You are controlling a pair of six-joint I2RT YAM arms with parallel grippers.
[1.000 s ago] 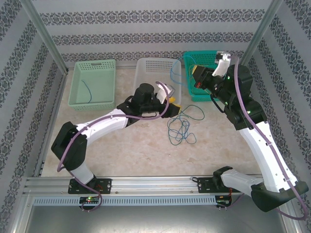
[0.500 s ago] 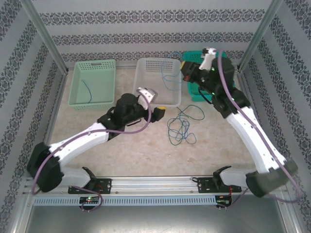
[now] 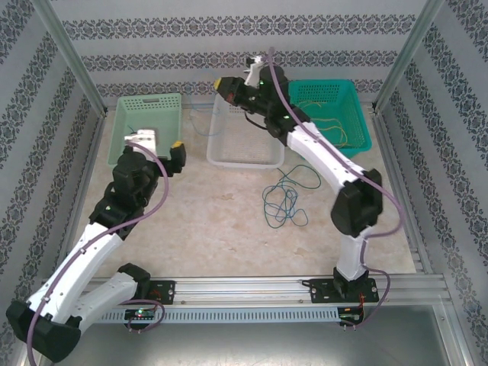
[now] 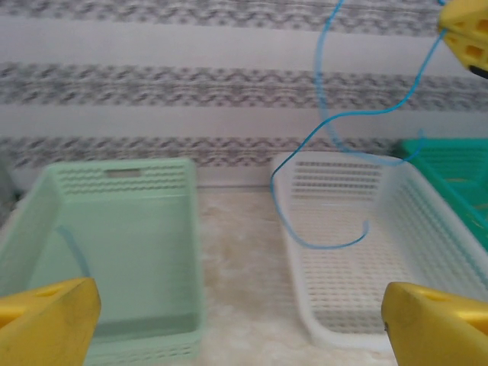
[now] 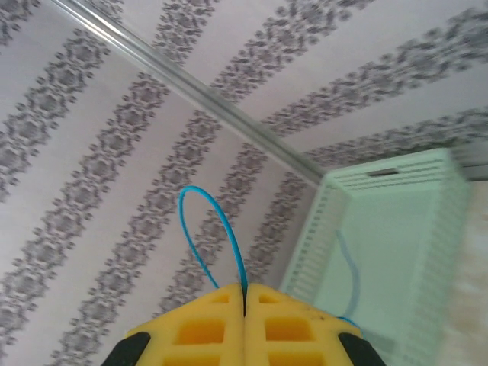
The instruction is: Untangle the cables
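Marbled beige desk (image 3: 206, 236) with three baskets along its far edge: light green basket (image 3: 149, 97), white basket (image 3: 244, 162) and teal basket (image 3: 360, 114). Tangled blue and green cables (image 3: 282, 202) lie near the white basket.

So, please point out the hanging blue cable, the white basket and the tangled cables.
blue cable (image 4: 320, 76), left wrist view, its upper hanging stretch.
white basket (image 3: 245, 162), top external view, its near wall.
tangled cables (image 3: 280, 202), top external view, middle of the loops.

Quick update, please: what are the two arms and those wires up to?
Right tool shut on blue cable, dangling over white basket. Left tool open, empty. Tangle of cables loose on table, away from both tools.
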